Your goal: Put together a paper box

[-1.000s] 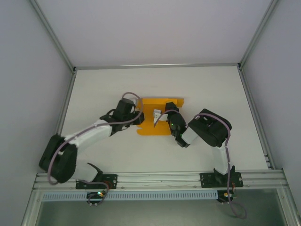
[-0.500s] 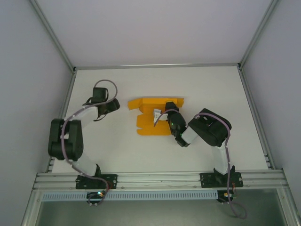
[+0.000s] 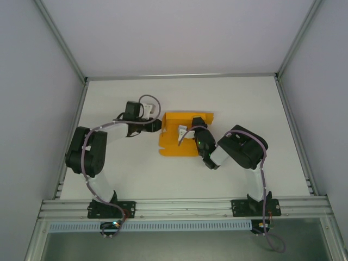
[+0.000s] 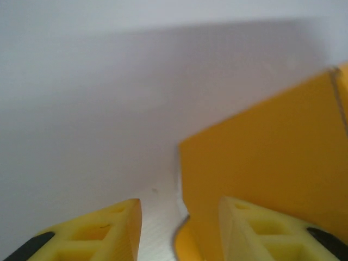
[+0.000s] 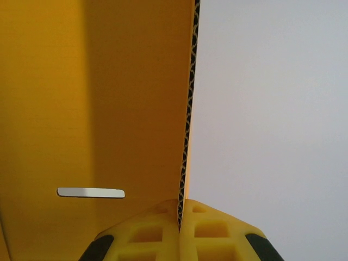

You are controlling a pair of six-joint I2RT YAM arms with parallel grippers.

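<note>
- The right end effector (image 5: 181, 217) is pinched shut on the thin edge of the paper box (image 5: 109, 109). The card's edge runs straight up from between its two yellow fingers (image 5: 212, 228).
- A small white slot (image 5: 91, 192) is cut in the card just beside that grip.
- Seen from above, the right end effector (image 3: 188, 134) sits at the right part of the orange paper box (image 3: 174, 148). The box is not yet a box. It is a cut sheet lying near the middle of the tabletop (image 3: 244, 103), with some parts bent up.
- The left end effector (image 4: 179, 231) is open, with a wide gap. An orange flap (image 4: 272, 163) stands up right in front of it, nearer to one finger (image 4: 261, 231) than the other. I cannot tell if they touch.
- From above, the left end effector (image 3: 156, 124) is at the far left corner of the sheet.
- I think the step now is to fold up the left side while the right arm holds the sheet down.
- To do it well, the right arm should hold firm and not tug.
- The left arm should slide in so the flap goes between its fingers, then close softly.
- It should bend the flap slowly along the crease, because thin card can crumple or slip.
</note>
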